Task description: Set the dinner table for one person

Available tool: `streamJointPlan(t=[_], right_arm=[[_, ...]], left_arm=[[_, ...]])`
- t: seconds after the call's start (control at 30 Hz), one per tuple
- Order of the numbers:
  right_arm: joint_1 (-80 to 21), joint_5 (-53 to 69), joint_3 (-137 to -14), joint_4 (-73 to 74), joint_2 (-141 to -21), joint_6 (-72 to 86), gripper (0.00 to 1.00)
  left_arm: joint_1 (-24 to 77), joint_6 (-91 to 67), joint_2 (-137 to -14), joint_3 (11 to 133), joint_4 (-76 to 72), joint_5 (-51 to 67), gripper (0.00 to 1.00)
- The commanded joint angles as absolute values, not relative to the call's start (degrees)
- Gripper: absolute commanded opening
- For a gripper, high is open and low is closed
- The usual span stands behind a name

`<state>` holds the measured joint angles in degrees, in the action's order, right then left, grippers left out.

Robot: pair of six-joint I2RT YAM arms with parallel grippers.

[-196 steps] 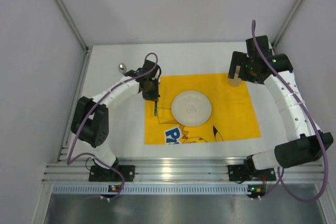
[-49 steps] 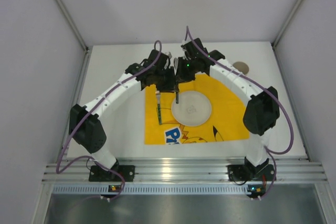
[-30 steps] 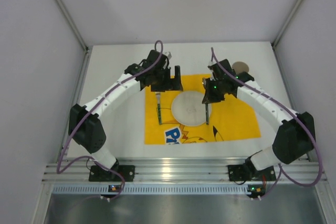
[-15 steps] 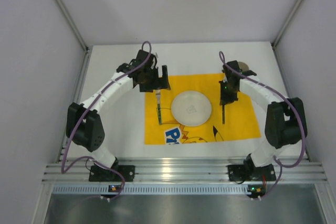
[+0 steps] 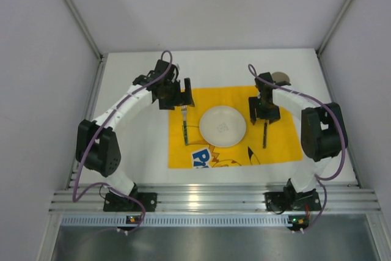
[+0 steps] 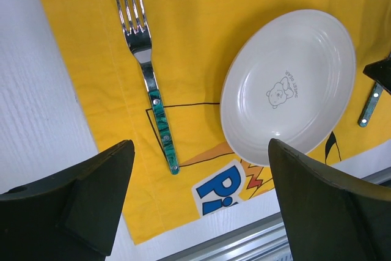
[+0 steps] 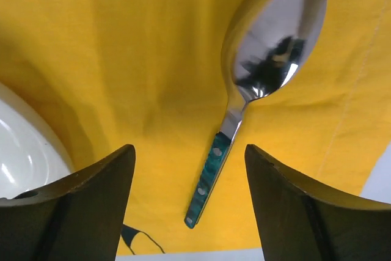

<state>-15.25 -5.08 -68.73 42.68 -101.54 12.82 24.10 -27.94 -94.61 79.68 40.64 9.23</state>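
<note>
The white dinner table [image 5: 134, 151] carries a yellow cartoon mat [image 5: 281, 145] with a white plate [image 5: 222, 126] at its middle. A green-handled fork [image 5: 185, 128] lies on the mat left of the plate, tines pointing away. My left gripper [image 5: 180, 99] hovers open above the fork's far end; its wrist view shows the fork [image 6: 153, 93] and plate [image 6: 287, 84] below the left gripper [image 6: 198, 145]. A green-handled spoon [image 5: 264, 132] lies right of the plate. My right gripper [image 7: 188, 148] stands open over the spoon [image 7: 269, 59], jaws apart from it.
A round tan disc [image 5: 281, 78] sits at the back right, partly behind the right arm. The ribbed aluminium rail [image 5: 201, 200] runs along the near edge with both arm bases on it. White walls close in both sides.
The right arm swung from the middle to the right of the plate with the spoon, then opened; the spoon now lies on the mat. The left arm drew back slightly to the left.
</note>
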Motion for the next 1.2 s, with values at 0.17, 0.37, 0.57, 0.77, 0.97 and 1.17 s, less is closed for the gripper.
streamJointPlan(t=[0.17,0.37,0.57,0.77,0.97,1.17], right_arm=[[-15.6,-13.4,-70.7,46.4,-100.1,15.8,0.77],[-17.6,-11.8,-71.1,47.5,-94.2,16.6,0.84],[-19.8,-10.7,-70.8,49.4,-87.9,18.3,0.89],[-25.3,-11.3,-70.1,39.0,-61.4,17.8,1.0],[-25.2,-25.2,-59.1,29.4,-44.7,33.0,1.0],[-25.2,-22.6,-50.1,32.2,-35.1,33.8,1.0]], left_arm=[[23.7,-28.3,-93.0,80.4,38.0,10.0,0.95],[23.6,-27.8,-93.4,82.1,38.0,9.1,0.97],[23.6,-26.8,-94.5,84.6,39.2,8.4,0.97],[22.9,-24.3,-90.8,85.9,39.4,2.1,0.99],[22.9,-22.4,-72.6,67.5,9.0,-12.0,0.99],[23.4,-13.9,-55.9,40.2,-17.9,-14.6,0.99]])
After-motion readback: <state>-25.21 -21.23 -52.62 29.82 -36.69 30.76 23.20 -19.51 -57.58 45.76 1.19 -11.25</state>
